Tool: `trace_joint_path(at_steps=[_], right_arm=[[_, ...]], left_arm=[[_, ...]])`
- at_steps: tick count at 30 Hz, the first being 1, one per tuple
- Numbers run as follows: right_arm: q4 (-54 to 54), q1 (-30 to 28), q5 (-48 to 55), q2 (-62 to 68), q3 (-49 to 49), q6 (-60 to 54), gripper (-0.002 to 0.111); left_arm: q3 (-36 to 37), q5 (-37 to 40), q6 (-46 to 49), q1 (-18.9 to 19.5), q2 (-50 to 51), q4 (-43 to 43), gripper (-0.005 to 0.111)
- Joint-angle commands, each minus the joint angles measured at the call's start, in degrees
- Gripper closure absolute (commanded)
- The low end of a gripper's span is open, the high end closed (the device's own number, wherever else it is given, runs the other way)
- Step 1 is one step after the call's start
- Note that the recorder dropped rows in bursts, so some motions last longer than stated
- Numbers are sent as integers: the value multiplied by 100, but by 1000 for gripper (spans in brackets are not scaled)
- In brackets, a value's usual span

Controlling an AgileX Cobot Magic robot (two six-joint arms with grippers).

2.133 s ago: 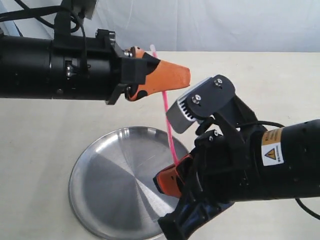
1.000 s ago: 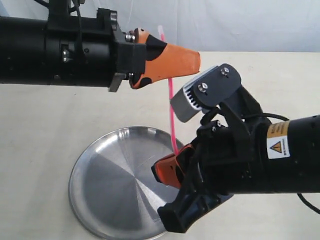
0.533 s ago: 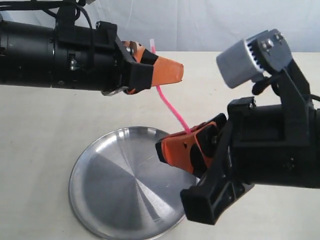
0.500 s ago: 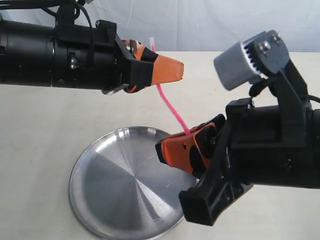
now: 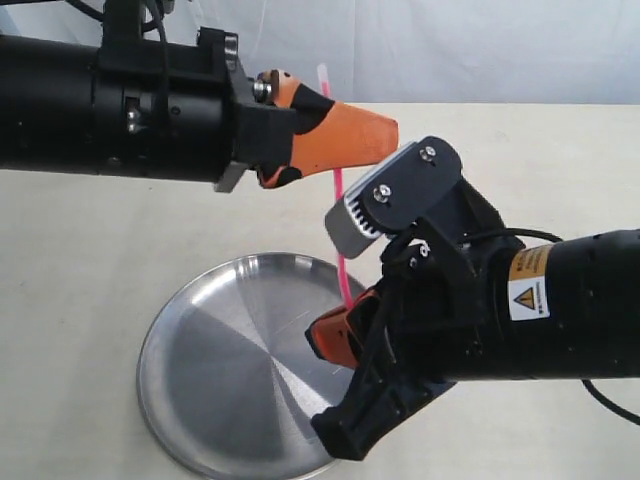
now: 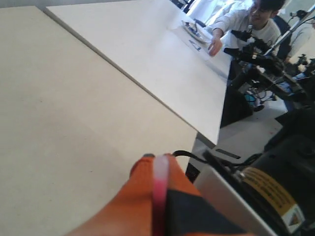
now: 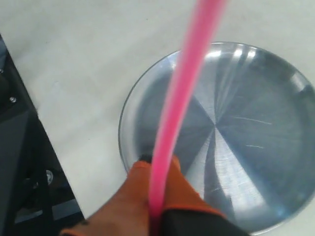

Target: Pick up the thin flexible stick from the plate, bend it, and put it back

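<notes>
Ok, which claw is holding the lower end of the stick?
The right claw, down over the plate; the left claw pinches the stick near its pale top end, higher up.

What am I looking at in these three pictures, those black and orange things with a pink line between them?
These are two black robot arms with orange-fingered grippers. The wide picture comes from a camera standing apart; the other two come from cameras on each arm's wrist, looking along the fingers. The left gripper and the right gripper are each shut on the thin flexible stick, pink, holding it nearly straight between them above the plate, a shiny steel dish on a pale table.
</notes>
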Motion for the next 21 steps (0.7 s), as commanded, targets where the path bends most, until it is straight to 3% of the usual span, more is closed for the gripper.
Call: trace_joint_path(at_steps=[1, 13, 18, 21], right_arm=[[-679, -62, -613, 10, -78, 496, 109], [-2723, -62, -819, 10, -78, 2202, 109], [-2459, -49, -760, -200, -78, 2202, 109], [-2013, -49, -787, -776, -78, 2164, 109]], left_arm=[[52, 647, -16, -68, -9, -163, 107], [52, 826, -38, -68, -9, -5, 107], [52, -39, -52, -68, -9, 375, 107], [52, -977, -52, -68, 1, 866, 107]])
